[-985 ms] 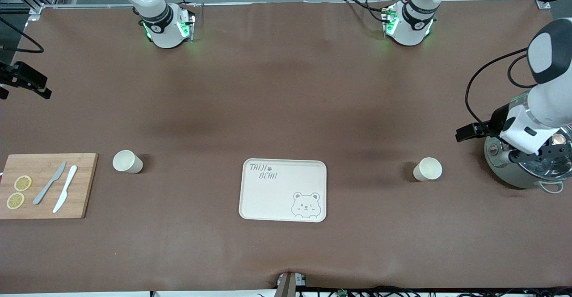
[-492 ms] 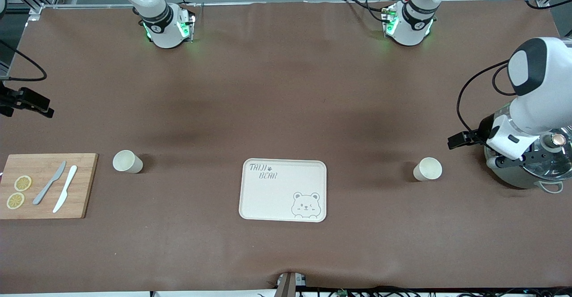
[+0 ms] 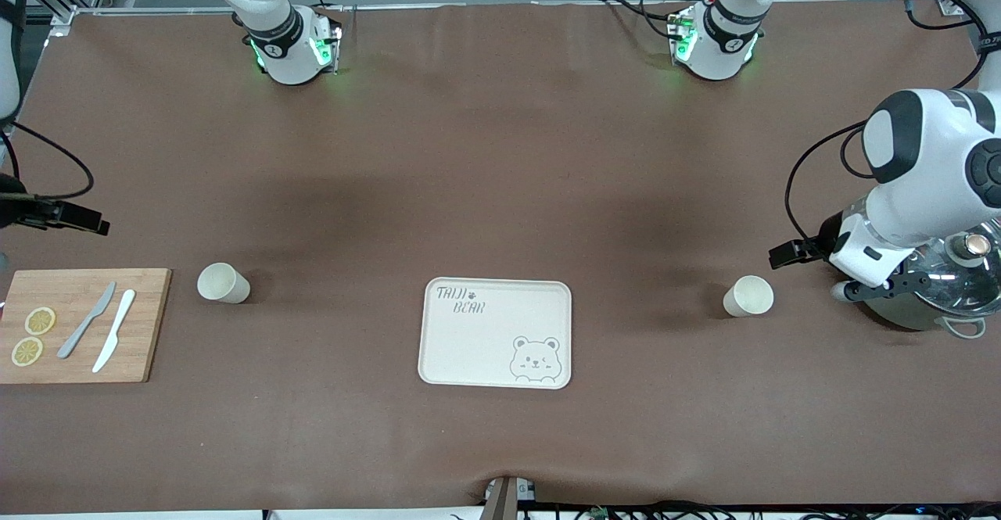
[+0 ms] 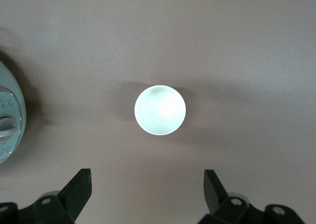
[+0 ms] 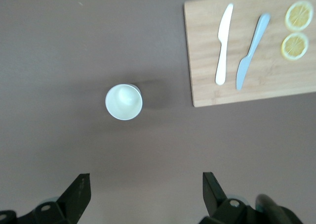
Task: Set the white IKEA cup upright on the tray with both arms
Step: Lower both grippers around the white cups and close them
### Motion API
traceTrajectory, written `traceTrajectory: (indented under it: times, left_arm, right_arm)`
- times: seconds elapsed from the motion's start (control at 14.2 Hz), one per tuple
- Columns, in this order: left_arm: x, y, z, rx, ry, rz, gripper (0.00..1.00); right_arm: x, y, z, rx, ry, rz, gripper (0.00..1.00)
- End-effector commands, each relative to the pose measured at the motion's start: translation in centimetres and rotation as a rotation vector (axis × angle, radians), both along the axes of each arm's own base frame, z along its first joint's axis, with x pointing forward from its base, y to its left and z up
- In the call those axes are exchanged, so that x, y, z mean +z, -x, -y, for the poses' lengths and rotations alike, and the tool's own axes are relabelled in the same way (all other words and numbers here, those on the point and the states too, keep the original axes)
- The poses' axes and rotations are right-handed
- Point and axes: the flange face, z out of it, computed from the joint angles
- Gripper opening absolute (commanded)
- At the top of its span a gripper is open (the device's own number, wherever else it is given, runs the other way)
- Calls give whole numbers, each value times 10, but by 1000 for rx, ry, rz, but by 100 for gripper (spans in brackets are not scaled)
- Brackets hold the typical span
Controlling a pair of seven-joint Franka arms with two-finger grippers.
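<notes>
Looking down from the front, we see the tray (image 3: 495, 333) mid-table between two upright cups (image 3: 223, 282) (image 3: 748, 296), bare cloth around each. Our left gripper (image 4: 148, 197), fingers apart, hangs over one cup beside a pot (image 4: 9, 119) cut off at the frame's edge. Our right gripper (image 5: 146, 195), also spread, is over the other, near a cutting board (image 5: 247, 61).

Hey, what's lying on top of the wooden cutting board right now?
On the cutting board: a grey knife, a white knife and two lemon slices. The board beneath them is visible.
</notes>
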Motion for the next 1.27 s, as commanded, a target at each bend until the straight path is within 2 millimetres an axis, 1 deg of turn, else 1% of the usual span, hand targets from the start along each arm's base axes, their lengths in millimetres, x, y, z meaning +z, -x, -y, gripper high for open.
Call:
traceTrajectory:
  times: [0.0, 0.21, 0.28, 0.49, 0.56, 0.77, 0.84, 0.91, 0.98, 1.13, 1.2]
  left_arm:
    - [-9, 0, -3, -12, -22, 17, 100]
    - [-17, -1, -4, -16, -20, 14, 100]
    - [-18, -1, -8, -10, -20, 13, 100]
    - [-21, 0, -9, -11, -20, 5, 100]
    - [-24, 1, -9, -11, -19, 1, 100]
    - [-41, 2, -10, -10, -16, -19, 100]
    - [-46, 3, -11, -9, -17, -18, 100]
    - [-52, 2, -13, -3, -13, -6, 100]
    - [-62, -2, -21, 12, -9, 4, 100]
    - [-75, -8, -25, 20, -4, 33, 97]
    - [-82, -10, -26, 22, -1, 40, 91]
  right_arm:
    - [-38, -12, 5, -21, -28, -47, 100]
    - [-76, -21, 4, -18, -20, -7, 100]
    - [-91, -21, -1, -8, -16, 5, 100]
    - [-141, -14, -7, -2, -6, 38, 100]
    - [-151, -15, -11, 2, 1, 61, 100]
    - [-197, -24, -8, -8, 13, 84, 100]
    - [-202, -24, -7, -16, 14, 84, 95]
    - [-206, -25, -7, -27, 14, 80, 85]
    - [-215, -24, -8, -49, 11, 66, 85]
    - [-226, -24, -13, -84, -2, 53, 85]
    - [-231, -24, -14, -97, -18, 48, 85]
